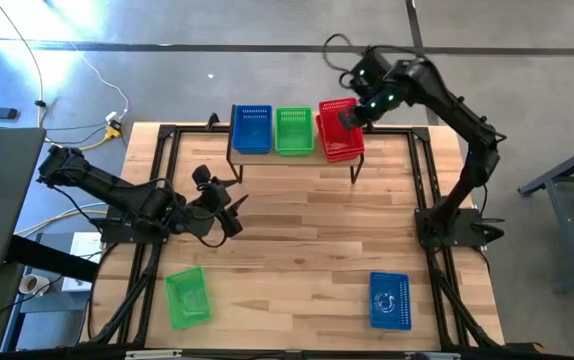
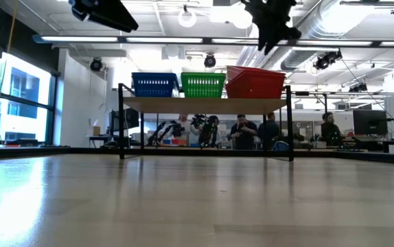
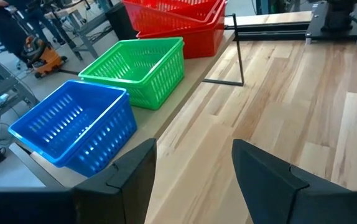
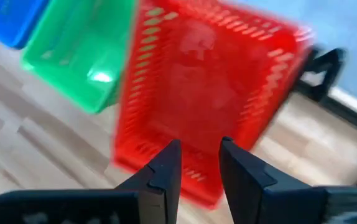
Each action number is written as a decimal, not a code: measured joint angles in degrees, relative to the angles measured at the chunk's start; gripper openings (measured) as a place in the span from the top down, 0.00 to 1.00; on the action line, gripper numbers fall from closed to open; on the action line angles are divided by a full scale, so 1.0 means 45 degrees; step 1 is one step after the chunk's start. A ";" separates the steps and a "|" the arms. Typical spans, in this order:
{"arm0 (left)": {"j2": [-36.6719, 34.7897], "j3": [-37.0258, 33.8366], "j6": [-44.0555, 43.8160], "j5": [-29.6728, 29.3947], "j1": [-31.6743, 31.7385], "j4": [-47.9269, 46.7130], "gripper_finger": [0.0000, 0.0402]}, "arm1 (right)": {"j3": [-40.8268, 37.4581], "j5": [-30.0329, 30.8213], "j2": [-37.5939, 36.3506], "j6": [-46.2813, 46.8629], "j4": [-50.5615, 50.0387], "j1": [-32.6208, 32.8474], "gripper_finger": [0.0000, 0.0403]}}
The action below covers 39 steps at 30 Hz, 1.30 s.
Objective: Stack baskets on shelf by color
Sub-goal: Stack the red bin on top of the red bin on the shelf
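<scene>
1. The right pincer (image 1: 352, 117) is seen just above the red baskets (image 1: 340, 131) at the right end of the shelf (image 1: 359, 160); its fingers are parted with nothing between them, so the stack is judged released.
2. From this pincer the red stack lies directly below, its long axis running away from the worktop's near edge; the green basket on the shelf (image 1: 294, 131) and the blue basket on the shelf (image 1: 252, 129) follow beside it toward the other arm.
3. The left pincer (image 1: 229, 212) is held half open and empty over the middle of the worktop (image 1: 307, 230).
4. A loose green basket (image 1: 188, 296) lies nearer the left pincer, a loose blue basket (image 1: 389, 299) nearer the right arm's base.
5. The number of baskets nested in each stack cannot be made out; the red stack is blurred in the right wrist view.
</scene>
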 joint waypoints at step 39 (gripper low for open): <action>-0.0043 0.0000 0.1452 -0.0346 0.1049 0.0010 0.50 | -0.0005 0.2964 0.2682 0.3535 0.1143 0.3318 0.77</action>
